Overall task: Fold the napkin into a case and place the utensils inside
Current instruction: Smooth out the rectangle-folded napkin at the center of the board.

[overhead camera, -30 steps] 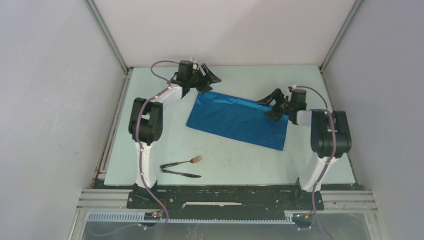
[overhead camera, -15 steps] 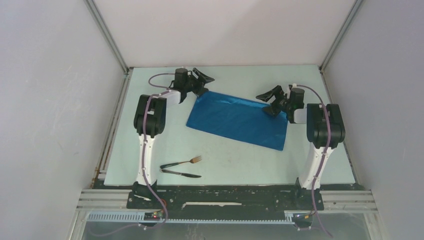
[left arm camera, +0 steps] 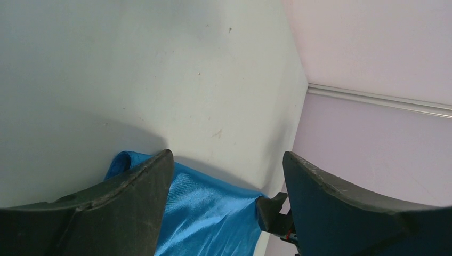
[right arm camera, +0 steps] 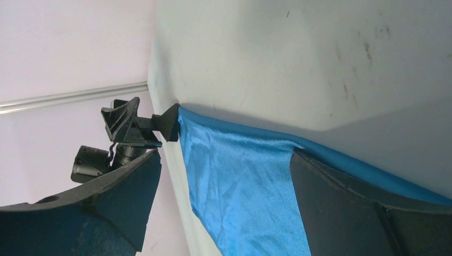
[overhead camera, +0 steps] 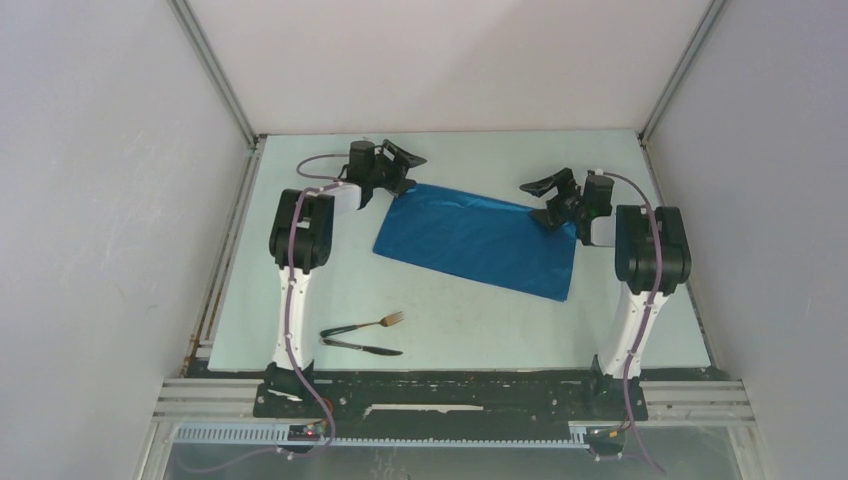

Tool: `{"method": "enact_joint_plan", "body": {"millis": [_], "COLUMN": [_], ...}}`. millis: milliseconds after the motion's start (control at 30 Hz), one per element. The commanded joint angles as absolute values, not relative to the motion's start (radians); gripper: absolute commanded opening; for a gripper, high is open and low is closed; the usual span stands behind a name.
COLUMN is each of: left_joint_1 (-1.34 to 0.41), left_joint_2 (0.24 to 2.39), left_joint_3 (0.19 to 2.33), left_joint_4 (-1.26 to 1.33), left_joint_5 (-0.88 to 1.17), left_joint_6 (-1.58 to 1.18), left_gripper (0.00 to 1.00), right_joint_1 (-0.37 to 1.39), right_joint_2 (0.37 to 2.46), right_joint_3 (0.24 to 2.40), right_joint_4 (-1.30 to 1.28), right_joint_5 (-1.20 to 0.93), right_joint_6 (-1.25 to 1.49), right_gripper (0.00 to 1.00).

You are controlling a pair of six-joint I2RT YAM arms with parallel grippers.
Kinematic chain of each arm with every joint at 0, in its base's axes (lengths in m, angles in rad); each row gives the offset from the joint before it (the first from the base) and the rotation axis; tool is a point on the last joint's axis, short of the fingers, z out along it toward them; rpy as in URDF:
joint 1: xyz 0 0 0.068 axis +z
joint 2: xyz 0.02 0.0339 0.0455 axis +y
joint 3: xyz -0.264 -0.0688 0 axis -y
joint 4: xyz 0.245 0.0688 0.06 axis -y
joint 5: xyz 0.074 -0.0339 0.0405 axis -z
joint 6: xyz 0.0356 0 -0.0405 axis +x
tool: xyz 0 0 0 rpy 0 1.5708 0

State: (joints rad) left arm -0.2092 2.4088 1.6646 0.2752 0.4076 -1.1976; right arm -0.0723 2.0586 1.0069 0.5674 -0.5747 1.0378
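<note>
Seemingly folded, napkin (overhead camera: 475, 238) bright blue, glossy

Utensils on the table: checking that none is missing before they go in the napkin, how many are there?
2. The fork lies near the front edge of the table, beside the left arm; the knife lies just nearer the edge. The napkin could hide another.

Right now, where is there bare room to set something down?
The widest bare patch lies between the napkin and the near edge of the table, right of the fork and knife. Another runs between napkin and back wall. Crowded: the napkin's far corners, by the left gripper and right gripper.
</note>
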Motion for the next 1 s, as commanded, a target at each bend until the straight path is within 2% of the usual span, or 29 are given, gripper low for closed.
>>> {"method": "enact_joint_plan", "body": {"millis": [0,367,533,667,767,967], "left_joint_1": [-0.192,-0.183,-0.182,-0.181,-0.182,-0.181], "left_joint_2": [2.438,2.453,2.457,2.444,2.434,2.433], "left_joint_3": [1.69,1.735,1.804,1.794,1.777,1.769], "left_joint_4": [0.221,0.174,0.112,0.11,0.113,0.12], "left_joint_5": [0.381,0.4,0.447,0.459,0.456,0.454], "left_joint_6": [-1.196,-1.156,-1.11,-1.109,-1.11,-1.109], "left_gripper": [0.85,0.85,0.86,0.86,0.86,0.86], "right_joint_1": [-0.11,-0.264,-0.311,-0.223,-0.087,0.21], "right_joint_2": [2.038,1.962,1.815,1.66,1.601,1.858], "right_joint_3": [1.012,0.939,0.941,1.008,1.017,1.119], "right_joint_4": [0.429,0.326,0.257,0.127,0.161,0.516], "right_joint_5": [-0.466,-0.516,-0.517,-0.466,-0.386,-0.385], "right_joint_6": [1.019,0.95,0.842,0.738,0.737,0.927], "right_gripper": [1.0,1.0,1.0,1.0,1.0,1.0]}}
